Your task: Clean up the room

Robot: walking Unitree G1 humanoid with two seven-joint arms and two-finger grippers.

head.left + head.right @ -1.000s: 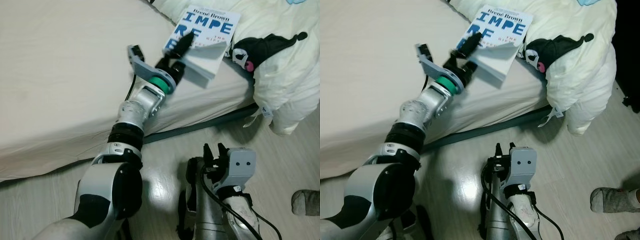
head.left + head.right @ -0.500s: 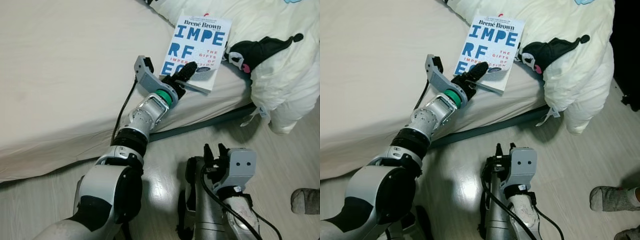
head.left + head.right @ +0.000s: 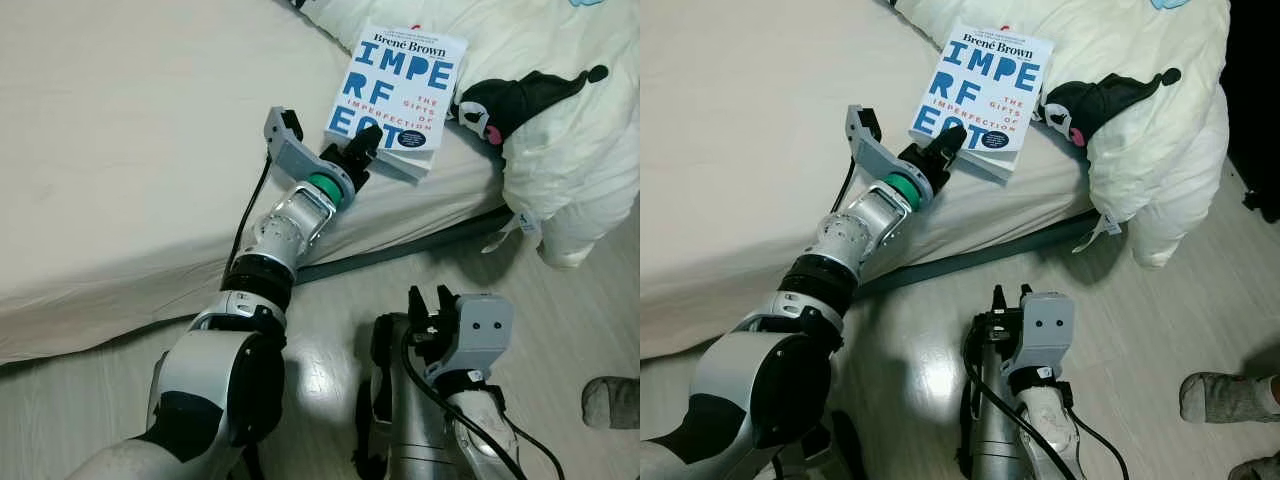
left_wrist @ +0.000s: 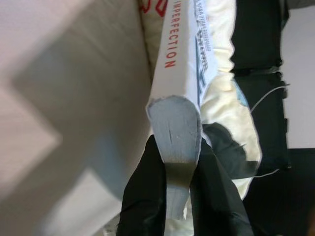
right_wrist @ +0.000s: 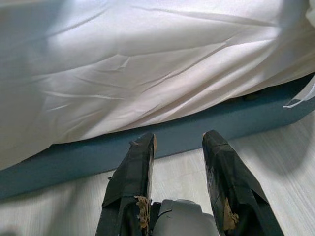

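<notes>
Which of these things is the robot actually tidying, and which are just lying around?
In the job: book, pinched at its lower corner by the left gripper.

Lying about: cream duvet with a black cartoon character on it, bed, right gripper idle over the floor.

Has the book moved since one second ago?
Yes. The book, gripped by the left gripper, was tilted up off the bed; it now lies flat, near the black cartoon character on the duvet.
</notes>
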